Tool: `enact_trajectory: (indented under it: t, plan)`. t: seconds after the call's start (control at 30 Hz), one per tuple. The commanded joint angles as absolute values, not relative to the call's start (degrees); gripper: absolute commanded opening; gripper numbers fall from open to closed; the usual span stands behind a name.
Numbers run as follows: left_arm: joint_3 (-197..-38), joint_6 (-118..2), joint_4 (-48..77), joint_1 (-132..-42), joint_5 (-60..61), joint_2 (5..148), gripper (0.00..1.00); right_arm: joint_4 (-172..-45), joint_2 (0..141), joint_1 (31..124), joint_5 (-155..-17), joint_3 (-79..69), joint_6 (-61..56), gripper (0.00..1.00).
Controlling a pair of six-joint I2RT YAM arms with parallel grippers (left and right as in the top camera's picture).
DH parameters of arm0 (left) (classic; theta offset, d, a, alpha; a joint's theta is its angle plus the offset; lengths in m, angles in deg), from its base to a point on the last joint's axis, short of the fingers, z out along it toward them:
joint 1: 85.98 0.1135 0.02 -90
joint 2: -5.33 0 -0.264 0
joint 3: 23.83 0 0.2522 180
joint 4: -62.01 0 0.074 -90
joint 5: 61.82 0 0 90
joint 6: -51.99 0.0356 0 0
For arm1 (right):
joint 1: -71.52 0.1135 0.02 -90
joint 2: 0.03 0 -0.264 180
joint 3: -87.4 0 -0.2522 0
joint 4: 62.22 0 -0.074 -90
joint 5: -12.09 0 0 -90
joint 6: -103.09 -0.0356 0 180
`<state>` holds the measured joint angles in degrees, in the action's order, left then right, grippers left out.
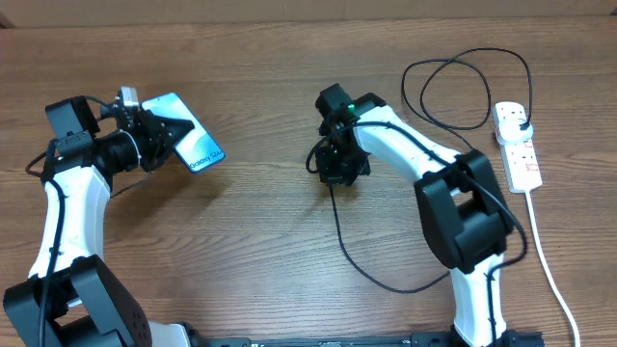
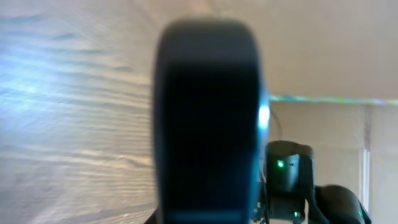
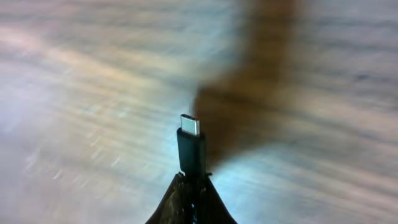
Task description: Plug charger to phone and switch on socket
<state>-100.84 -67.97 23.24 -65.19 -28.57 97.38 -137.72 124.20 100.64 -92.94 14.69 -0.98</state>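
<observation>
My left gripper [image 1: 154, 132] is shut on the phone [image 1: 187, 133], a slim smartphone with a light blue screen, and holds it tilted above the table at the left. In the left wrist view the phone [image 2: 208, 124] is a dark blurred slab filling the middle. My right gripper [image 1: 335, 166] is shut on the charger's connector [image 3: 192, 149], whose metal tip points away from the fingers [image 3: 193, 186]. The black cable [image 1: 371, 270] trails over the table and loops to a white plug [image 1: 518, 121] in the socket [image 1: 517, 146], a white power strip at the right.
The socket's thick white cord [image 1: 545, 260] runs down the right side towards the table's front edge. The cable makes a wide loop [image 1: 453, 92] at the back right. The right arm shows in the left wrist view [image 2: 289, 177].
</observation>
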Motion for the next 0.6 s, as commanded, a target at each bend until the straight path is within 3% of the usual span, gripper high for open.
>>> enact_trajectory:
  t: [0.0, 0.27, 0.57]
  plan:
    - [-101.4, -67.2, 26.4, -64.5, -39.9, 96.5, 0.04, -139.2, 113.7, 100.1, -106.1, 14.8, 8.9, 0.04]
    - [-101.4, -73.9, 34.5, -66.4, -43.7, 93.4, 0.04, -143.6, 105.8, 102.0, -129.1, 14.8, 19.9, 0.04]
    - [-101.4, -80.4, 37.7, -71.7, -42.9, 92.8, 0.04, -136.6, 105.7, 110.1, -130.7, 14.8, 14.3, 0.04]
